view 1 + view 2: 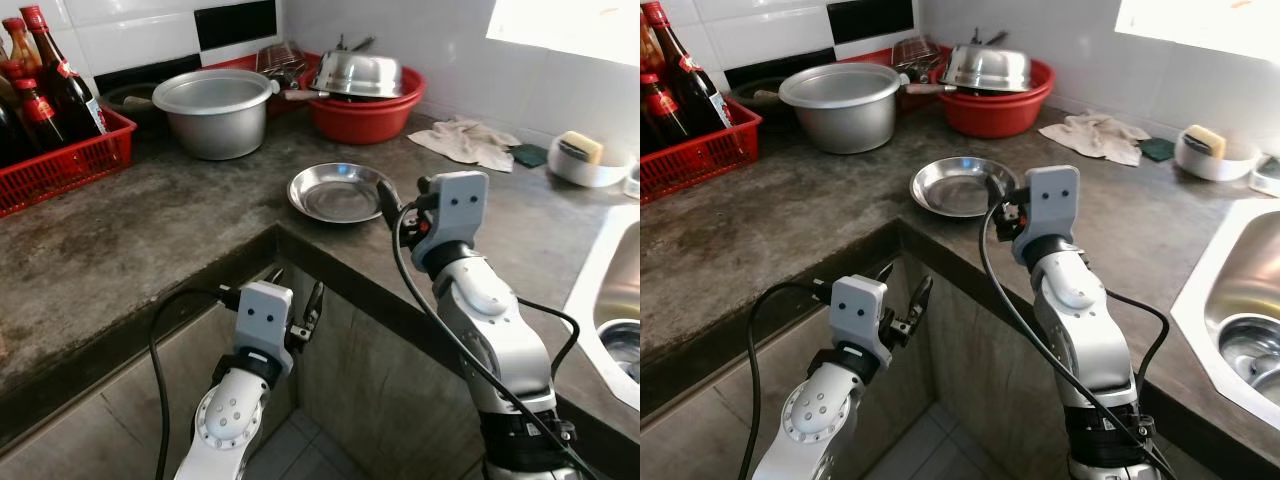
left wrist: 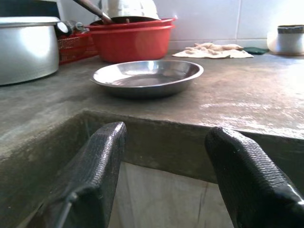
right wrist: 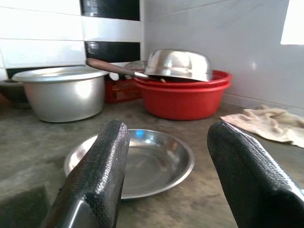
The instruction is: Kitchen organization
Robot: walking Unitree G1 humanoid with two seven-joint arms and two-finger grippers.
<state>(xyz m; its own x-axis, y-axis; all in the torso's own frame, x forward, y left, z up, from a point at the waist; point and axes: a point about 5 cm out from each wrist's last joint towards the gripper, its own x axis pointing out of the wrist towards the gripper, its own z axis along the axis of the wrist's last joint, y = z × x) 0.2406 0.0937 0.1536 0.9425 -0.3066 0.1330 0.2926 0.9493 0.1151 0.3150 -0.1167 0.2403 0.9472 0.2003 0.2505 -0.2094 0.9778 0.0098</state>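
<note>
A shallow steel plate (image 1: 338,192) lies on the grey stone counter (image 1: 150,230) close to its inner corner. My right gripper (image 1: 388,205) hovers low over the counter at the plate's right rim, open, fingers pointing across the plate (image 3: 142,161) with nothing between them. The right wrist view has both black fingers (image 3: 99,166) spread wide apart. My left gripper (image 1: 298,285) is about level with the counter top, in front of its edge at the inner corner, open and empty. Between its fingertips (image 2: 102,152) I see the counter edge and the plate (image 2: 147,76) beyond.
Along the tiled back wall stand an aluminium pot (image 1: 215,110), a red basin (image 1: 365,118) holding an upturned steel bowl (image 1: 358,72), and a red basket (image 1: 60,155) of bottles. A cloth (image 1: 465,140) and a white bowl with sponge (image 1: 588,160) lie right; a sink (image 1: 620,300) is at far right.
</note>
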